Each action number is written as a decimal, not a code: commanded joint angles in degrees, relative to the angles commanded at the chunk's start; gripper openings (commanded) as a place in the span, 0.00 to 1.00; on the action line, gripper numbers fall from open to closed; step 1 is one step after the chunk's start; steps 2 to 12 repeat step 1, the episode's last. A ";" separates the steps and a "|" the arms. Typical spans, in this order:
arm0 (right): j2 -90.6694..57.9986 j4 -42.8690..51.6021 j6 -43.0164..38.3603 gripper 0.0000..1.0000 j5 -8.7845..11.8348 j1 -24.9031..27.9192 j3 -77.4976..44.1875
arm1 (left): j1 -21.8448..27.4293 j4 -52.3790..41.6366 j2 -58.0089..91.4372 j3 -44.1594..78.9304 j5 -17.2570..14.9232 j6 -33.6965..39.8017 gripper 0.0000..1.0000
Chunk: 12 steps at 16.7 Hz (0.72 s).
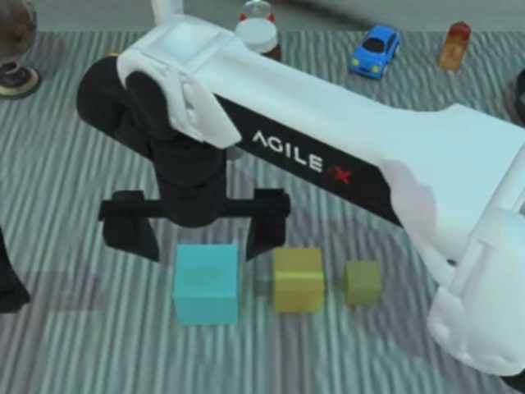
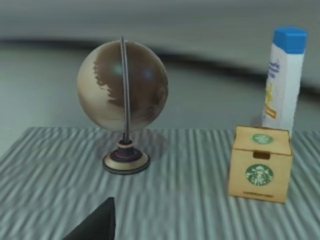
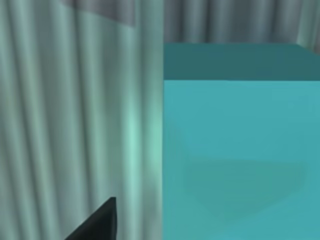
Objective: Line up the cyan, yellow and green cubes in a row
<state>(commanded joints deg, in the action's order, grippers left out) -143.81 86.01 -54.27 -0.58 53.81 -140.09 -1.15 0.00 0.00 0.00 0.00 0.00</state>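
the white right arm [image 1: 369, 156] with its black agilex lettering lay closest under the overhead camera, reaching from the table's right edge across to the left half; its black right gripper [image 1: 197, 226] hung just behind the large light cyan matte cube [image 1: 206, 282], fingers spread wide, one finger [image 1: 135, 234] out past the cube's left side and the other [image 1: 267, 232] past its right, clasping nothing; whether the tips touched the cube could not be told from above; the mid-sized mustard yellow matte cube [image 1: 299, 280] sat just beside the cyan one on its right with a narrow gap, and the small olive-green matte cube [image 1: 362, 281] sat just right of that, all three in one row on the grey ribbed tablecloth [image 1: 74, 345]; the right wrist view was filled by the cyan cube's faces [image 3: 240, 150] and the cloth, with a black fingertip [image 3: 97, 222] at its edge, and showed neither other cube; only the top view held a blue toy car [image 1: 376, 50] and a small orange bottle [image 1: 454, 44] along the far edge; the left arm [image 1: 10, 283] barely showed at the table's left edge; its wrist view gave a brown globe on a round stand [image 2: 122, 90], a tan cardboard box with round green logos [image 2: 260, 162] and a white bottle with a blue cap [image 2: 285, 75]; one dark finger [image 2: 97, 225] showed there, so the left gripper's opening could not be told.
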 joint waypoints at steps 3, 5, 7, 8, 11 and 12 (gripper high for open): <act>0.03 0.27 0.02 1.00 0.00 0.00 -0.27 | 0.00 0.00 0.00 0.00 0.00 0.00 1.00; 0.03 0.27 0.02 1.00 0.00 0.00 -0.27 | 0.00 0.00 0.00 0.00 0.00 0.00 1.00; 0.03 0.27 0.02 1.00 0.00 0.00 -0.27 | 0.00 0.00 0.00 0.00 0.00 0.00 1.00; 0.03 0.27 0.02 1.00 0.00 0.00 -0.27 | 0.00 0.00 0.00 0.00 0.00 0.00 1.00; 0.03 0.27 0.02 1.00 0.00 0.00 -0.27 | 0.00 0.00 0.00 0.00 0.00 0.00 1.00; 0.03 0.27 0.02 1.00 0.00 0.00 -0.27 | 0.00 0.00 0.00 0.00 0.00 0.00 1.00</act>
